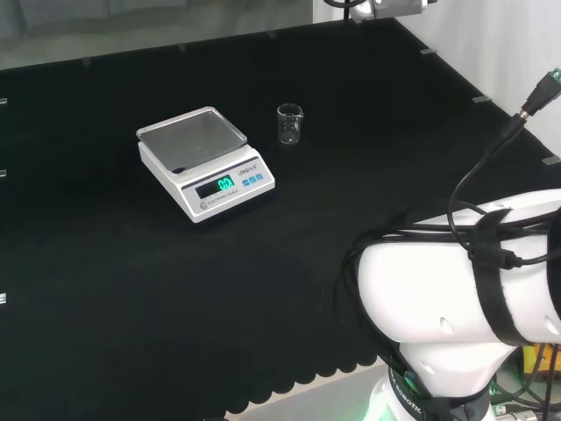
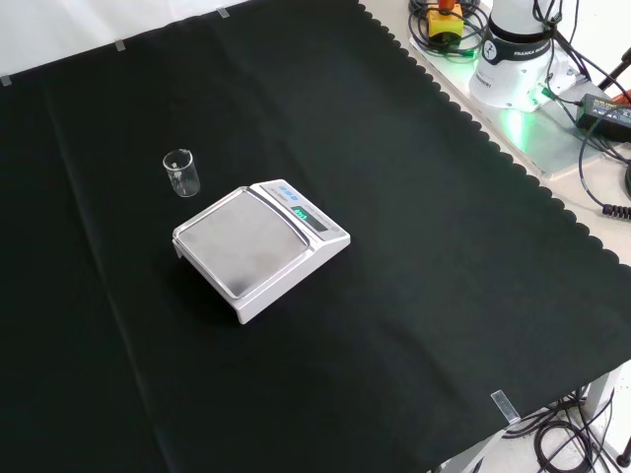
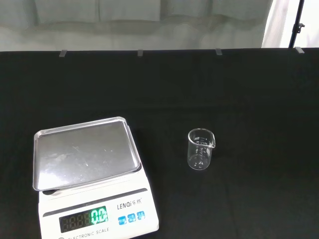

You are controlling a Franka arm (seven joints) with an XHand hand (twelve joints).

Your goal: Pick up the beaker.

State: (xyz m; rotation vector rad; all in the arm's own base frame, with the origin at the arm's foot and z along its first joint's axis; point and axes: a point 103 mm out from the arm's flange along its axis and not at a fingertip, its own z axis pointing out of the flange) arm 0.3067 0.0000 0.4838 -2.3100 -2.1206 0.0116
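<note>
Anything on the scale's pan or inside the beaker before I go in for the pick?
The scale has a bare metal pan. The beaker stands upright on the black cloth beside it and looks empty; being clear glass, a thin film of liquid could go unseen.

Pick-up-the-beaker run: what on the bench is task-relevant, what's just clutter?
Task-relevant:
- small clear glass beaker, upright on the black cloth, apart from the scale, nothing visible inside

Just lying about:
- white electronic scale with a bare steel pan, display lit

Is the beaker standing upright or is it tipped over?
Upright. The beaker stands on its base on the black cloth, open rim upward, beside the scale and apart from it.
</note>
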